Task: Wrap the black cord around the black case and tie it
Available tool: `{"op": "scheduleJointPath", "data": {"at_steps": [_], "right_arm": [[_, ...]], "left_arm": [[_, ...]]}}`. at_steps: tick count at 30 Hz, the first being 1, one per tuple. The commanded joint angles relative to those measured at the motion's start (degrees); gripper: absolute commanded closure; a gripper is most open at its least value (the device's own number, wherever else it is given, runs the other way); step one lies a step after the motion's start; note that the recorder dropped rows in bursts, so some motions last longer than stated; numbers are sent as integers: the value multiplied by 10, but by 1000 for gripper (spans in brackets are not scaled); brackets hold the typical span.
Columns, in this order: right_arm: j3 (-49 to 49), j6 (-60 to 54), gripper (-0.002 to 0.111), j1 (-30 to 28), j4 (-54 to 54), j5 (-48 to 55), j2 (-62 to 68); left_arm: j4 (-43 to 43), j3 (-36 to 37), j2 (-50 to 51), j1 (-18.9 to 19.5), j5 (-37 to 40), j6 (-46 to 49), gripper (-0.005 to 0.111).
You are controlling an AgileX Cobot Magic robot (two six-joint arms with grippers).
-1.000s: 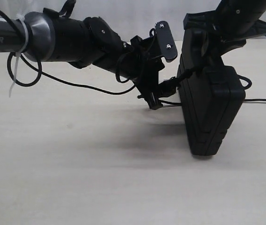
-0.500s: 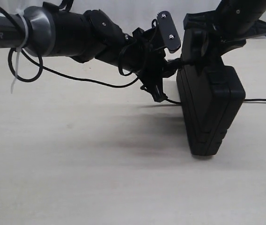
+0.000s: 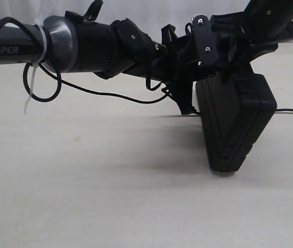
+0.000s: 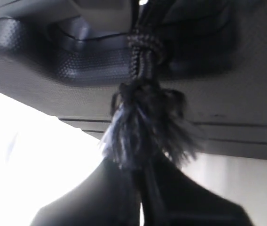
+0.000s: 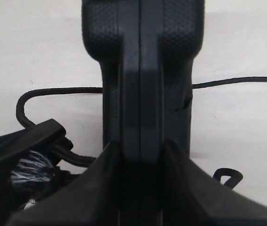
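Well, the right gripper [image 5: 140, 151] squeezes the black case [image 3: 237, 124] upright at the frame's right. The left gripper [image 4: 140, 174] pinches the black cord [image 4: 143, 127] by its fuzzy end, up beside it. Better pull slow and tight.

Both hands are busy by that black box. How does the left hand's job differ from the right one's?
The left hand pinches a thin thing, the frayed, knotted end of the black cord; the right hand clamps a bulky one, the black case. The left hand reaches in from the side; the right hand grips the case's edge from above. Both are shut on their loads.
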Motion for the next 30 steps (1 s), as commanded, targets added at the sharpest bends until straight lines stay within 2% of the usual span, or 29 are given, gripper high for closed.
{"op": "scheduleJointPath", "data": {"at_steps": [1,30], "right_arm": [[-3,-4,104,6,27,-10,-6],[-6,-15,104,5,21,-27,-6]], "left_arm": [[-2,-4,0,-17,-19,10,107],[-2,-4,0,-21,14,10,107]]}}
